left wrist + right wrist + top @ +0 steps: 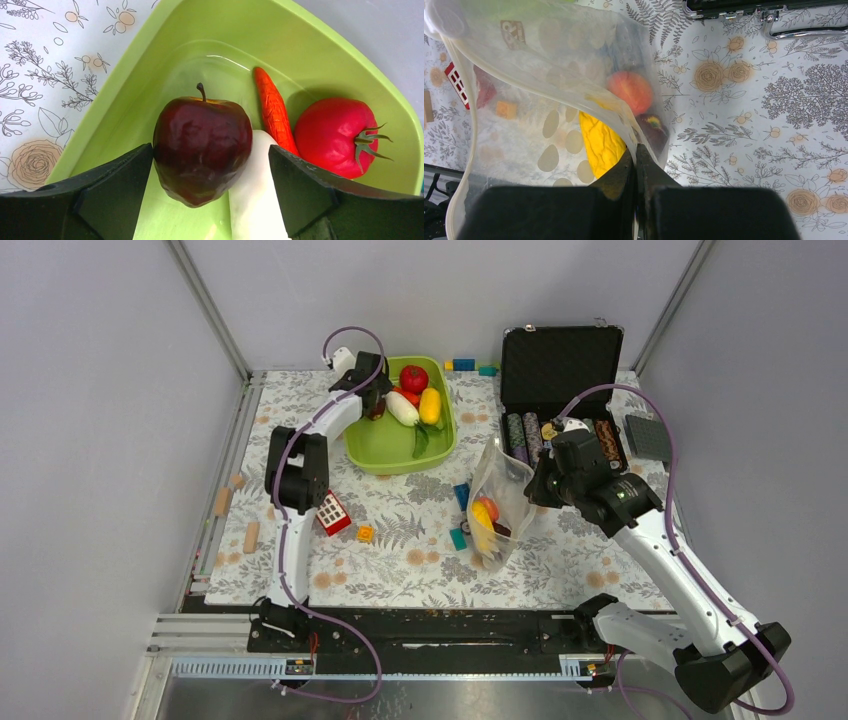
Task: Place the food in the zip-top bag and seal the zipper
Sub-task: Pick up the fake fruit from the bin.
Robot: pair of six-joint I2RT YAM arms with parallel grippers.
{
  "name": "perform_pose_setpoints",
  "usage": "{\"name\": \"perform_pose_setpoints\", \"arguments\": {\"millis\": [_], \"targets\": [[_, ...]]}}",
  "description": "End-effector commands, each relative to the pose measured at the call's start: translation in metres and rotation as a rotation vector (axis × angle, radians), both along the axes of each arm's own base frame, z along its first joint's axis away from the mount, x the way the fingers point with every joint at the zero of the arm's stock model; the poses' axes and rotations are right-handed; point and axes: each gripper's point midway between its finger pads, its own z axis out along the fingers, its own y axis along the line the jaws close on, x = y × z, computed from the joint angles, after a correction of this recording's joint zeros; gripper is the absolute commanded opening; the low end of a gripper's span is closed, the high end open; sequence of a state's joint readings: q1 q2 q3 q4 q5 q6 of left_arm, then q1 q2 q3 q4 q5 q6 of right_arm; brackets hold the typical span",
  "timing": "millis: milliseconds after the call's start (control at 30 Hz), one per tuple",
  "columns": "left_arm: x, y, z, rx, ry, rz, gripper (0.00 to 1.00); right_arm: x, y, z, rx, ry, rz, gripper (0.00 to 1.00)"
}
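While the right gripper (pixel 636 156) is pinching the zip-top bag (pixel 549 60) rim, step: grabbing the maroon apple (pixel 200 130).
Left gripper (pixel 210 150): straddling it, jaws wide.
Bag: hanging 4 o'clock from green tray (pixel 320 45).
Next: needing a squeeze, then carrying over.

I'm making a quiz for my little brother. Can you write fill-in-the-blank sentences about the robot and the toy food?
1. The fruit between the open left gripper's jaws is a dark red ____.
2. The zip-top bag, pinched by the shut right gripper, holds a peach and yellow ____.
3. The tomato lies in a tray coloured ____.
Missing words: apple; corn; green.
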State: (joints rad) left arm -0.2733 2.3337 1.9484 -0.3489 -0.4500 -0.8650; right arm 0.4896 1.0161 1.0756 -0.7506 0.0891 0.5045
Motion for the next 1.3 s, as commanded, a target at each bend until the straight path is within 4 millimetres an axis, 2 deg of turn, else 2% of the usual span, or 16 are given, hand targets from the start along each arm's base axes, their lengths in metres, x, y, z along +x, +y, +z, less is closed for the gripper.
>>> {"name": "perform_pose_setpoints", "arguments": {"millis": [0,300,567,700,800,900,967,1067,1233,1267], "targets": [[0.014,0.001,0.023,-0.056,-0.06,0.021,0.85,0.001,-0.009,0.006,-0.02,-0.042,-0.024,0.0],[0.012,0.006,0.02,-0.159,-0.032,0.024,0.79,-0.002,-0.015,0.017,-0.022,-0.081,-0.036,0.0],[0.017,-0.007,0.016,-0.207,-0.019,-0.041,0.73,-0.005,-0.023,0.027,-0.029,-0.125,-0.048,0.0],[0.02,-0.014,0.009,-0.228,-0.003,-0.064,0.63,-0.006,-0.027,0.029,-0.036,-0.139,-0.061,0.0],[0.018,-0.018,-0.001,-0.248,0.022,-0.071,0.51,-0.006,-0.027,0.029,-0.034,-0.142,-0.063,0.0],[0.015,-0.018,-0.002,-0.247,0.034,-0.072,0.42,-0.006,-0.027,0.03,-0.032,-0.144,-0.061,0.0],[0.011,-0.017,0.002,-0.243,0.037,-0.072,0.37,-0.006,-0.027,0.03,-0.032,-0.141,-0.06,0.0],[0.008,-0.019,0.019,-0.248,0.018,-0.095,0.3,-0.005,-0.025,0.027,-0.034,-0.131,-0.056,0.0],[-0.002,-0.035,0.069,-0.296,-0.065,-0.212,0.13,-0.002,-0.027,0.022,-0.052,-0.118,-0.07,0.0],[-0.004,-0.038,0.087,-0.306,-0.104,-0.243,0.11,-0.002,-0.027,0.021,-0.055,-0.115,-0.073,0.0]]}}
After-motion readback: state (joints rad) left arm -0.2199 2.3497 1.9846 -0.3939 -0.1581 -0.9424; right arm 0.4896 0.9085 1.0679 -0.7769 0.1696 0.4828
